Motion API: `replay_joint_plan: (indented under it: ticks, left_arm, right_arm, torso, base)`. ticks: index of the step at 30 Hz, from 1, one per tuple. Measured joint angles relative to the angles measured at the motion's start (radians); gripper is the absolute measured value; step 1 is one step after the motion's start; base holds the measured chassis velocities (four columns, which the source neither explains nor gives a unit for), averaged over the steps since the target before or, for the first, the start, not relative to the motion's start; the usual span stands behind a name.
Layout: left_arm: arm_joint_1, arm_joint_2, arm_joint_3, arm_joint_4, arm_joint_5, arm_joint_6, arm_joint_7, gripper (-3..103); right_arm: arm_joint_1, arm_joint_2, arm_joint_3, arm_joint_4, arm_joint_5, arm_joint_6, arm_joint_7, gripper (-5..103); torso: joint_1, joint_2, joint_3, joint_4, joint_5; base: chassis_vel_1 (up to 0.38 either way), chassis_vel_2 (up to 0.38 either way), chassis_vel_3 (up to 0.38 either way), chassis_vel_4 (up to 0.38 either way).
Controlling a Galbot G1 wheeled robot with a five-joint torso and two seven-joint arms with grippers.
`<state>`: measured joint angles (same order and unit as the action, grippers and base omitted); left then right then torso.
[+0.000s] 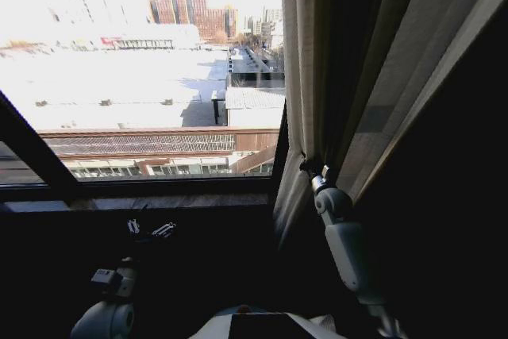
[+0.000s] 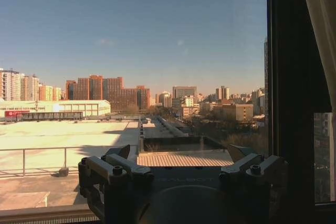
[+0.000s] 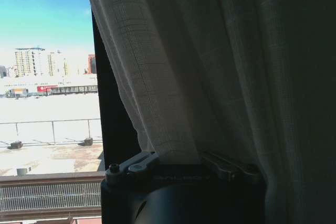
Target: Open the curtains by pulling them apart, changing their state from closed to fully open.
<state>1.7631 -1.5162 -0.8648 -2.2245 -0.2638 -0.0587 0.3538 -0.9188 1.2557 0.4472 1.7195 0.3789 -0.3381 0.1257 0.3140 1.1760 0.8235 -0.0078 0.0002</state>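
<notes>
A sheer white pleated curtain (image 1: 305, 53) hangs at the right of the window, gathered into a bunch at its lower part. My right gripper (image 1: 311, 168) is raised to that bunch and shut on it. In the right wrist view the curtain (image 3: 210, 66) drops in folds into the right gripper (image 3: 178, 160), pinched between the fingers. My left gripper (image 1: 149, 229) sits low below the window sill, open and holding nothing. The left wrist view has the left gripper (image 2: 181, 156) spread wide toward the glass, with a strip of curtain (image 2: 321, 24) at the far edge.
A dark vertical window frame bar (image 1: 279, 156) stands just left of the gathered curtain. The dark sill (image 1: 135, 200) runs below the glass. A slanted frame bar (image 1: 32, 152) crosses the lower left. City rooftops lie beyond the pane.
</notes>
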Motion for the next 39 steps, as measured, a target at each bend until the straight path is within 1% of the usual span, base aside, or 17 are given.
replay_joint_plan:
  ticks: [3, 11, 15, 17, 19, 21, 25, 26, 28, 30, 31, 33, 36, 37, 38, 39]
  left_arm:
    - [0.001, 0.0, 0.0, 0.0, 0.001, -0.001, 0.0, 100]
    - [0.002, -0.003, 0.003, 0.0, 0.004, -0.003, 0.001, 100]
    - [0.002, -0.003, 0.005, 0.0, 0.004, -0.004, 0.002, 100]
    - [0.002, -0.003, 0.005, 0.0, 0.004, -0.004, 0.002, 100]
    - [0.002, -0.002, 0.005, 0.003, 0.005, -0.005, 0.002, 100]
    - [0.002, -0.002, 0.005, 0.006, 0.005, -0.007, 0.002, 100]
    - [0.0, -0.001, 0.006, 0.012, 0.005, -0.011, 0.002, 100]
    - [0.0, -0.001, 0.006, 0.013, 0.005, -0.013, 0.002, 100]
    - [-0.001, -0.001, 0.007, 0.014, 0.005, -0.014, 0.002, 100]
    - [-0.001, -0.001, 0.007, 0.014, 0.005, -0.014, 0.002, 100]
    - [-0.001, -0.001, 0.008, 0.013, 0.005, -0.014, 0.002, 100]
    - [-0.001, -0.001, 0.008, 0.011, 0.005, -0.014, 0.003, 100]
    - [0.001, -0.003, 0.008, 0.008, 0.005, -0.015, 0.005, 100]
    - [0.001, -0.003, 0.008, 0.008, 0.005, -0.015, 0.005, 100]
    - [0.002, -0.004, 0.008, 0.008, 0.006, -0.017, 0.005, 100]
    - [0.003, -0.004, 0.008, 0.007, 0.007, -0.018, 0.006, 100]
  right_arm:
    - [0.0, 0.0, 0.0, 0.001, -0.002, 0.001, 0.0, 0]
    - [-0.006, 0.0, 0.002, -0.005, -0.03, 0.024, 0.0, 0]
    - [-0.008, 0.0, 0.008, -0.007, -0.032, 0.024, 0.0, 0]
    - [-0.01, 0.0, 0.013, -0.008, -0.032, 0.024, 0.001, 0]
    - [-0.01, 0.002, 0.019, -0.01, -0.032, 0.025, 0.001, 0]
    - [-0.01, 0.002, 0.025, -0.012, -0.032, 0.025, 0.001, 0]
    - [-0.01, 0.003, 0.037, -0.018, -0.035, 0.024, 0.003, 0]
    - [-0.01, 0.003, 0.04, -0.019, -0.037, 0.023, 0.003, -3]
    - [-0.012, 0.002, 0.049, -0.019, -0.043, 0.021, 0.002, 7]
    - [-0.013, 0.002, 0.049, -0.02, -0.043, 0.021, 0.002, 7]
    - [-0.014, 0.002, 0.054, -0.021, -0.044, 0.02, 0.002, 17]
    - [-0.015, 0.002, 0.055, -0.021, -0.044, 0.02, 0.002, 17]
    - [-0.018, 0.001, 0.058, -0.021, -0.044, 0.02, 0.003, 34]
    - [-0.018, 0.001, 0.058, -0.021, -0.044, 0.02, 0.003, 34]
    - [-0.019, 0.0, 0.059, -0.021, -0.044, 0.02, 0.003, 40]
    - [-0.019, -0.001, 0.059, -0.02, -0.043, 0.02, 0.003, 40]
  torso:
    - [0.0, 0.0, 0.0, 0.0003, 0.0]
    - [0.0, 0.0, 0.0, -0.0001, 0.0003]
    - [0.0, 0.0, 0.0, -0.0003, 0.0007]
    - [0.0, 0.0, 0.0, 0.0, 0.0007]
    - [0.0, 0.0, 0.0, 0.0006, -0.001]
    - [0.0, 0.0, 0.0, 0.0006, -0.0012]
    - [0.0, 0.0, 0.0, 0.0003, -0.0001]
    - [0.0, 0.0, 0.0, 0.0002, -0.0002]
    - [0.0, 0.0, 0.0, -0.0001, 0.0004]
    - [0.0, 0.0, 0.0, -0.0001, 0.0006]
    - [0.0, 0.0, 0.0, -0.0001, 0.0005]
    - [0.0, 0.0, 0.0, 0.0, 0.0004]
    - [0.0, 0.0, 0.0, 0.0002, -0.0002]
    - [0.0, 0.0, 0.0, 0.0002, -0.0002]
    - [0.0, 0.0, 0.0, 0.0002, -0.0003]
    - [0.0, 0.0, 0.0, 0.0003, -0.0003]
  base:
    - [-0.339, -0.358, 0.343, 0.366]
    - [-0.343, -0.298, 0.332, 0.305]
    - [-0.09, -0.157, 0.122, 0.102]
    - [0.004, -0.027, 0.026, 0.002]
    - [0.0, 0.0, 0.0, 0.0]
    - [0.023, 0.021, -0.025, -0.02]
    - [0.04, 0.036, -0.052, -0.053]
    - [0.0, 0.0, 0.0, 0.0]
    - [0.0, 0.0, 0.0, 0.0]
    - [0.0, 0.0, 0.0, 0.0]
    - [0.0, 0.0, 0.0, 0.0]
    - [0.0, 0.0, 0.0, 0.0]
    - [0.0, 0.0, 0.0, 0.0]
    - [0.0, 0.0, 0.0, 0.0]
    - [0.0, 0.0, 0.0, 0.0]
    - [0.0, 0.0, 0.0, 0.0]
